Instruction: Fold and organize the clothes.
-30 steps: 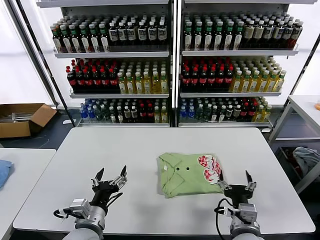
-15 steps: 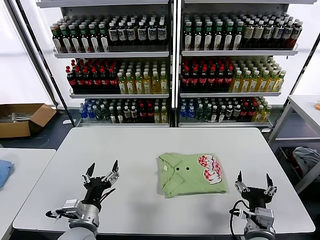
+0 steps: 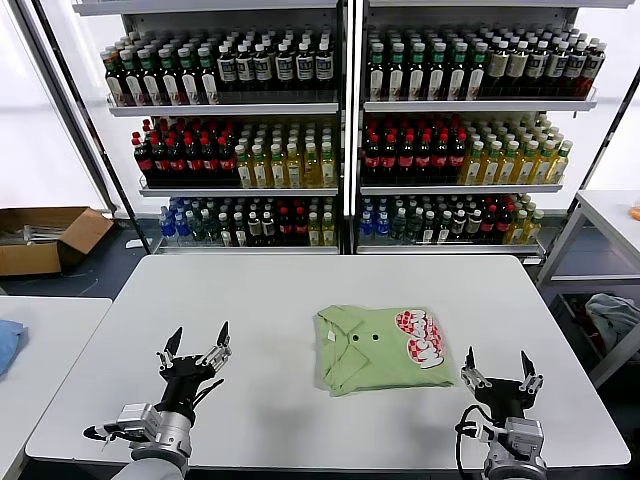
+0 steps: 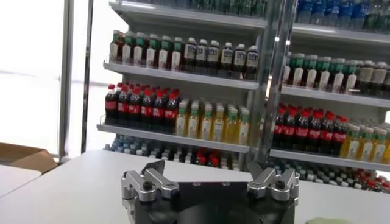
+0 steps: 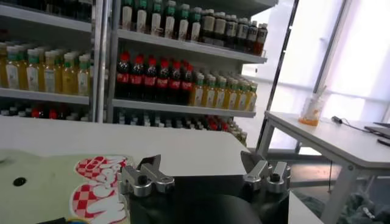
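A folded light green polo shirt [image 3: 378,346] with collar, buttons and a red-and-white graphic lies on the white table [image 3: 300,290], right of its middle. It also shows in the right wrist view [image 5: 55,182]. My left gripper [image 3: 197,345] is open and empty, held above the table's front left, well left of the shirt. In the left wrist view the left gripper [image 4: 209,173] points at the shelves. My right gripper [image 3: 498,367] is open and empty near the front edge, just right of the shirt. In the right wrist view the right gripper [image 5: 201,164] holds nothing.
Shelves of bottles [image 3: 340,130] stand behind the table. A cardboard box [image 3: 45,238] sits on the floor at far left. A second table [image 3: 40,330] adjoins on the left, and another table [image 3: 610,215] stands at right with clothes [image 3: 610,318] beneath it.
Both grippers have moved sideways away from the shirt. The left moved left, the right moved right and off the shirt's corner. The shirt has not moved.
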